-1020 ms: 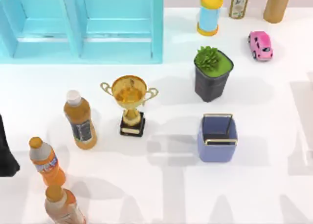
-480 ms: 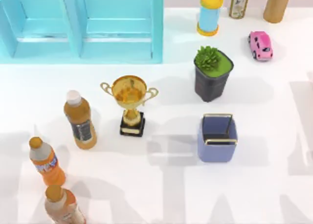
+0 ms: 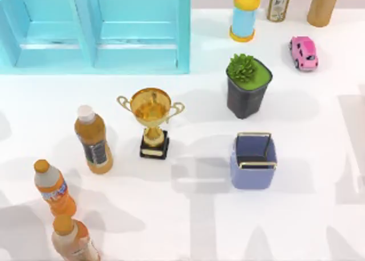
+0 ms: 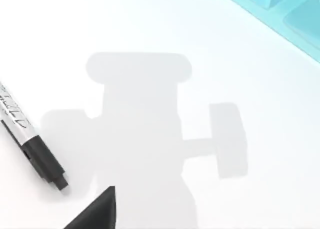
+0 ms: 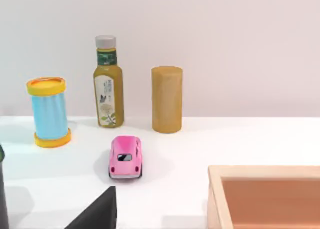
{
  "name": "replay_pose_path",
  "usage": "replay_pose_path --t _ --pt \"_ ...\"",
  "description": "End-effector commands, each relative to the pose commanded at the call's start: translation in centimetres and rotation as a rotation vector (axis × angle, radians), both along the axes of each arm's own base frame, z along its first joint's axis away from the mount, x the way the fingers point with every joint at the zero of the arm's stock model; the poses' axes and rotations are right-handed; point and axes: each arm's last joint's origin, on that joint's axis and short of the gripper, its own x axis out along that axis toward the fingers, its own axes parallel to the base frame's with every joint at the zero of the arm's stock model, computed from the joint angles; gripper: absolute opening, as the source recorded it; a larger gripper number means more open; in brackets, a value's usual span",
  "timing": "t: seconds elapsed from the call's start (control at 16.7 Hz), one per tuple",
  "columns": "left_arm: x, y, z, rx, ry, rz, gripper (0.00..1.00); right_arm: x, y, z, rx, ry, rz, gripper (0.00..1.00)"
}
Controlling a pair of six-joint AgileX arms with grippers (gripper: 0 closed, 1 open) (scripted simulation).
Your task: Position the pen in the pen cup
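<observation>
Pen (image 4: pixel 31 141) lay flat on the bare white table (image 4: pixel 150 29) in the left wrist view, whitish barrel with printed lettering, dark end pointing toward the camera's side. Nothing gripped it. Pen cup (image 3: pixel 254 160) stood upright on the table's right half, just below the dark pot with the green plant (image 3: pixel 247 85); its inside looked dark, contents not clear from above.

Change noted: a second earlier the left arm's dark bulk showed at the top view's left edge; half a second ago it was gone, and only its shadows shifted on the table since. Judged: left arm was repositioning over the pen, pickup not yet made.

Left claw's opening: cannot tell. Right claw likewise; its camera faced the pink toy car (image 5: pixel 125 157) and green-tea bottle (image 5: pixel 108 82).
</observation>
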Motion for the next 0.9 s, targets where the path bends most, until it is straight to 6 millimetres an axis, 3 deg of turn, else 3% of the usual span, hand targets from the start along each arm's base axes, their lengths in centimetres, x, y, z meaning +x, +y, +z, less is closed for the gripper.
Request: replay_pose_path --t 0.24,0.48,0.66,0.9 --pt "3.1 7.8 -2.9 -0.255 0.154 0.131 1.0 0.0 0.0 0.0 0.0 0.0 0.0 1.0" --pt "3.2 13.6 -7.0 -0.484 0.255 0.253 1.0 0.0 0.0 0.0 0.0 0.0 0.0 1.0" --pt "2.6 15.5 -8.8 -0.583 0.297 0.308 1.0 0.0 0.0 0.0 0.0 0.0 0.0 1.0" --pt "2.5 15.7 -9.1 -0.596 0.303 0.315 1.0 0.0 0.0 0.0 0.0 0.0 0.0 1.0"
